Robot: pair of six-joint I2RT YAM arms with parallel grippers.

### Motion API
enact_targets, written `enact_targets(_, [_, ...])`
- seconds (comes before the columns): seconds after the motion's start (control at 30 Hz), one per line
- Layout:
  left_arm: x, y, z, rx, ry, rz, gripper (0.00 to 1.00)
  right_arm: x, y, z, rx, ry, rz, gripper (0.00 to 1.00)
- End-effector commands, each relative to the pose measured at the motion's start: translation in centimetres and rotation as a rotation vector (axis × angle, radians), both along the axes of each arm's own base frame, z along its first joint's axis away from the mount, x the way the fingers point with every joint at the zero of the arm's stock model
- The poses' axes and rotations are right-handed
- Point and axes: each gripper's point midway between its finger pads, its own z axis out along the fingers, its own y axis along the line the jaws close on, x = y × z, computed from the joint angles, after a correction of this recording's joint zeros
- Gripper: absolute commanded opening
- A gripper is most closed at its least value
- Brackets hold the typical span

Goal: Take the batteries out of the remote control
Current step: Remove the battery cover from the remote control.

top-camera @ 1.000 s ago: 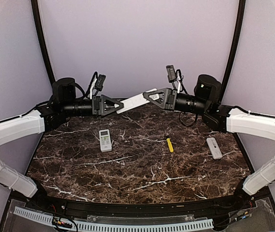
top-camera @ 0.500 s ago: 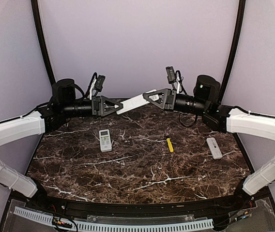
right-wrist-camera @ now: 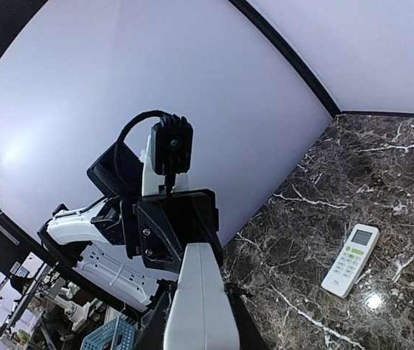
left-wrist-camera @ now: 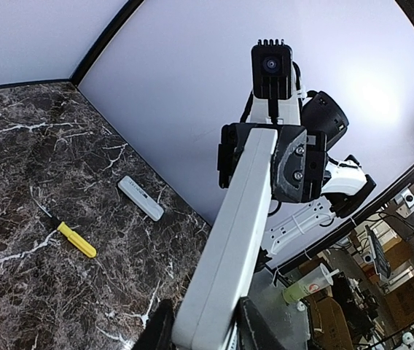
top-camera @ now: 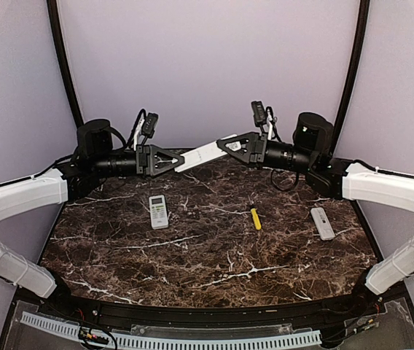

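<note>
The remote control [top-camera: 203, 153] hangs in the air above the far edge of the tabletop [top-camera: 207, 266], held between the two arms. It is long and white, and it slopes up from left to right.

The right gripper [top-camera: 224, 144] is closed on the remote's upper end. In the right wrist view its dark fingers [right-wrist-camera: 152, 332] lie tight against both long sides of the white body.

The left gripper [top-camera: 180, 160] is at the lower end. Its fingers [left-wrist-camera: 162, 329] stand one on each side of the remote and very near it. The jaws are narrow, but I cannot tell whether they press on the casing or are just clear of it.

The batteries do not show in any view, and whether they are inside the held remote cannot be told.

Three things lie on the tabletop, well apart from each other. A small white remote with a screen [top-camera: 159, 211] is left of centre, a yellow tool [top-camera: 256, 219] is right of centre, and a grey-white remote [top-camera: 322, 223] is near the right edge.
</note>
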Motion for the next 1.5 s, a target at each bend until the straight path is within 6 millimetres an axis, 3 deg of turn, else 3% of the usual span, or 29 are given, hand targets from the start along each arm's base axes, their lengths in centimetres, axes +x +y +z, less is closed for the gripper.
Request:
enact_targets(0.0, [-1.8,0.1,1.4,-0.035,-0.056,-0.059,0.17,2.1,-0.8,-0.4,0.013,0.022,-0.089,0.0])
enact_targets(0.53, [-2.4,0.0,1.8,-0.064,-0.052,-0.093,0.14,2.4,-1.7,-1.1,0.085,0.07,-0.058,0.0])
enact_targets(1.0, [-1.3,0.3,0.2,-0.006,0.006,-0.016,0.4,2.1,-1.8,-1.0,0.092,0.073,-0.046,0.0])
enact_targets(1.47, [-1.2,0.7,0.2,-0.012,0.019,0.003,0.37,1.8,-1.9,-0.7,0.094,0.07,-0.041,0.0])
